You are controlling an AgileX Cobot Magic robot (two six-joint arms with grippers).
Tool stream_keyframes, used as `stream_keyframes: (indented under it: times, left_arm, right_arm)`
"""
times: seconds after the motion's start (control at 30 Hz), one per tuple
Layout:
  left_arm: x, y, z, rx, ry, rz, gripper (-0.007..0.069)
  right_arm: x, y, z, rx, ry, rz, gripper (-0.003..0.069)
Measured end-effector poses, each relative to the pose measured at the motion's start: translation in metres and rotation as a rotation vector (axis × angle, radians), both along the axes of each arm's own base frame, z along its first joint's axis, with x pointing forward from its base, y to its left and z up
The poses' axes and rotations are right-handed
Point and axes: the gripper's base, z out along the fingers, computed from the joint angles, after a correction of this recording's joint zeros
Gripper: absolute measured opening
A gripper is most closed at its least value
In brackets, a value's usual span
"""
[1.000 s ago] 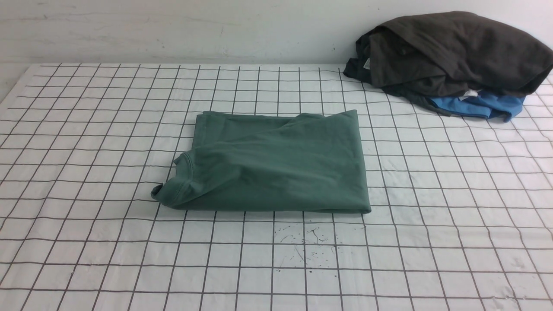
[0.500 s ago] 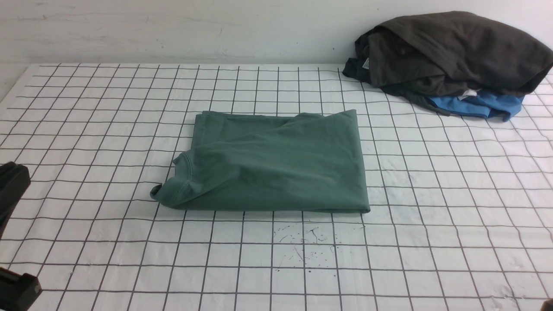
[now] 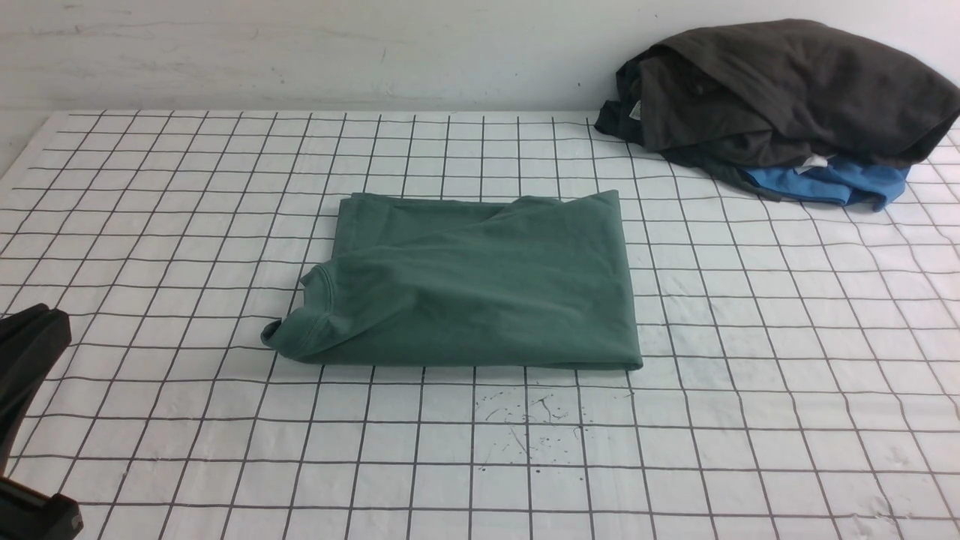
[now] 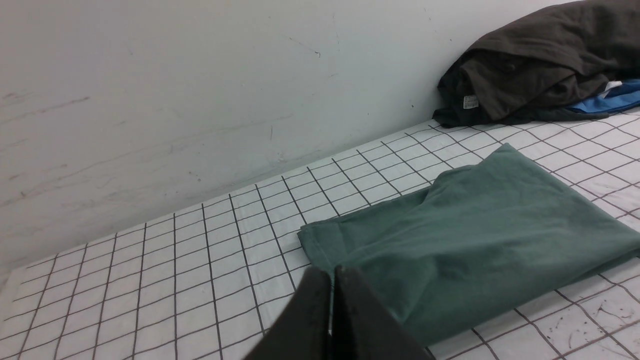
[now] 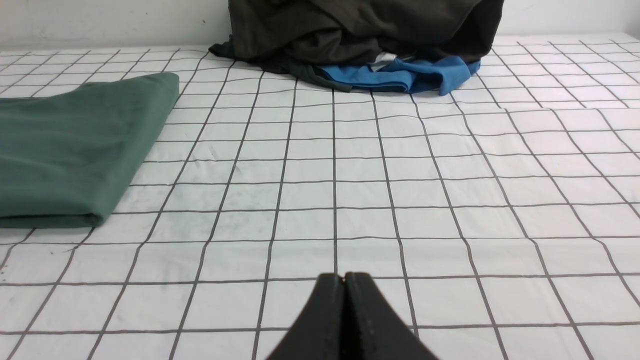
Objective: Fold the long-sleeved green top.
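The green long-sleeved top (image 3: 472, 285) lies folded into a flat rectangle at the middle of the gridded table, ribbed neck at its near-left corner. It also shows in the left wrist view (image 4: 465, 235) and, as its right end, in the right wrist view (image 5: 75, 150). My left gripper (image 4: 332, 272) is shut and empty, its black fingers pressed together, off to the left of the top and short of it; a black part of that arm (image 3: 26, 360) shows at the front view's left edge. My right gripper (image 5: 344, 277) is shut and empty over bare cloth, well right of the top.
A dark brown-grey bundled garment (image 3: 787, 90) sits on a bright blue garment (image 3: 832, 184) at the back right corner by the wall. The white grid cloth (image 3: 750, 420) covers the table; ink specks (image 3: 525, 427) mark it in front of the top.
The left arm has come into the front view at the lower left edge and crept a little further in. The top has not moved.
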Motion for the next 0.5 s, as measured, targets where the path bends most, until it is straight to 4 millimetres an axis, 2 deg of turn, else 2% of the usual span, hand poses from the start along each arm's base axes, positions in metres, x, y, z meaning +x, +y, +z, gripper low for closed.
stream_keyframes:
  times: [0.5]
  left_arm:
    - [-0.0035, -0.0025, 0.0, -0.002, -0.009, -0.036, -0.0005]
  right_arm:
    - [0.0, -0.0001, 0.0001, -0.002, -0.001, 0.0, -0.0014]
